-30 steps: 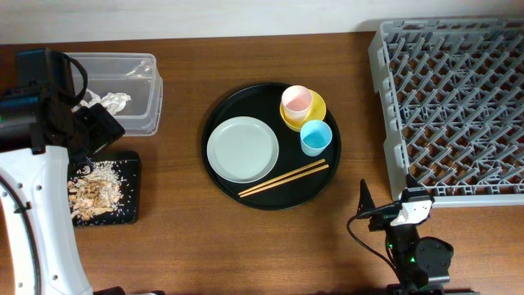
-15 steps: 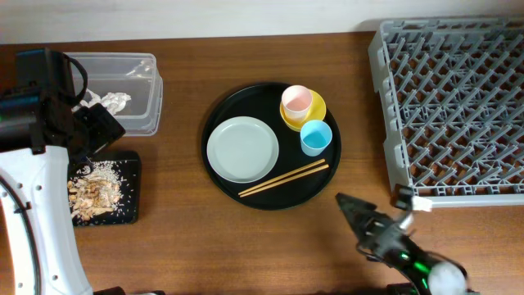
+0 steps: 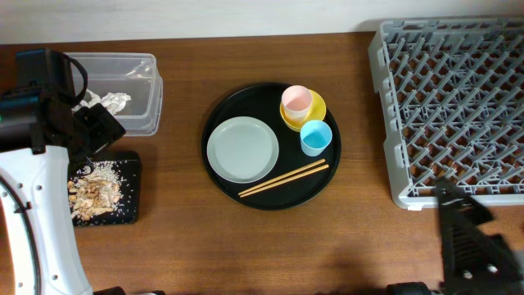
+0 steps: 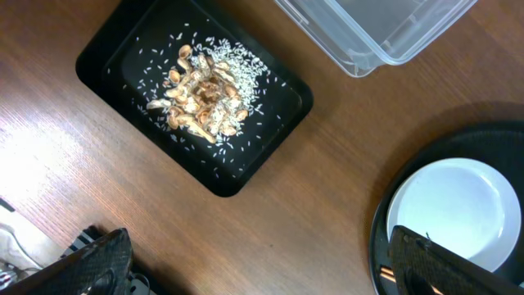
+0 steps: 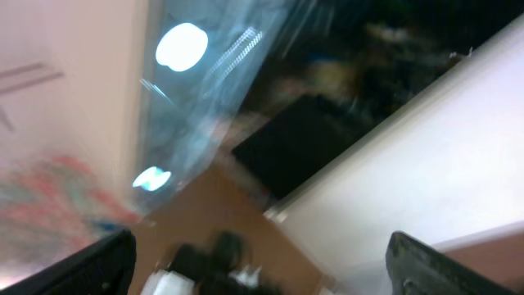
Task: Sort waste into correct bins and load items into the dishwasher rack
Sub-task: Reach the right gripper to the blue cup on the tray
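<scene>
A crumpled white napkin (image 3: 110, 101) lies in the clear tub (image 3: 144, 62). Beige food scraps (image 3: 94, 192) lie in the flat black tray (image 3: 132, 187). The gold wrapper does not show. The grey-green plate (image 3: 242, 149), the pink cup (image 3: 296, 100) in the yellow bowl (image 3: 318, 116), the blue cup (image 3: 315, 137) and the chopsticks (image 3: 282, 178) sit on the round tray. The grey rack (image 3: 458, 106) stands at the right. My left gripper (image 3: 97, 129) is open and empty, high between tub and tray (image 4: 262, 274). My right gripper (image 3: 471, 246) is open and empty below the rack's front edge.
The round black tray (image 3: 219, 182) holds the dishes at the table's middle. The left wrist view shows the scraps (image 4: 205, 94), the black tray (image 4: 274, 139), a tub corner (image 4: 385, 37) and the plate (image 4: 450, 209). The right wrist view is blurred and faces away from the table.
My right arm has swung from in front of the round tray to the right, below the rack's front edge. The left arm and the objects have not moved.
</scene>
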Action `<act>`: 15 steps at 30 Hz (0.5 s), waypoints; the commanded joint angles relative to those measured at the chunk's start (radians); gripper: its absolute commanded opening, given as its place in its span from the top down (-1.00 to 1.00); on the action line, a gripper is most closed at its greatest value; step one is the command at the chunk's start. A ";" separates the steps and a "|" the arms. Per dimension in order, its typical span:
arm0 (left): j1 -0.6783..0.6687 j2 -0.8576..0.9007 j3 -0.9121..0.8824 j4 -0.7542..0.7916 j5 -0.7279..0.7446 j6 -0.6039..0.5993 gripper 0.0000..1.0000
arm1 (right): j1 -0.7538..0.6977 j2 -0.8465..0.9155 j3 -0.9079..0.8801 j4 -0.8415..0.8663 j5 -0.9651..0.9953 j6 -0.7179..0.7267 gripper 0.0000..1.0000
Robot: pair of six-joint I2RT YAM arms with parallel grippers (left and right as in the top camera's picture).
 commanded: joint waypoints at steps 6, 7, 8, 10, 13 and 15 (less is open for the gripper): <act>0.003 -0.010 0.006 -0.002 -0.001 0.002 -0.99 | 0.005 0.623 0.745 -0.797 0.071 -0.679 -0.96; 0.003 -0.010 0.006 -0.001 0.000 0.002 -0.99 | 0.005 0.681 0.808 -0.881 0.081 -0.711 -0.96; 0.003 -0.010 0.006 -0.001 0.000 0.002 -0.99 | 0.005 0.753 0.874 -0.973 0.101 -0.735 -0.96; 0.003 -0.010 0.006 -0.001 -0.001 0.002 -0.99 | 0.006 0.886 0.979 -1.132 0.127 -0.796 -0.96; 0.003 -0.010 0.006 -0.001 0.000 0.002 -0.99 | 0.039 1.029 1.027 -1.262 0.142 -0.873 -0.96; 0.003 -0.010 0.006 -0.001 -0.001 0.002 -0.99 | 0.110 1.112 1.027 -1.313 0.245 -0.875 -0.96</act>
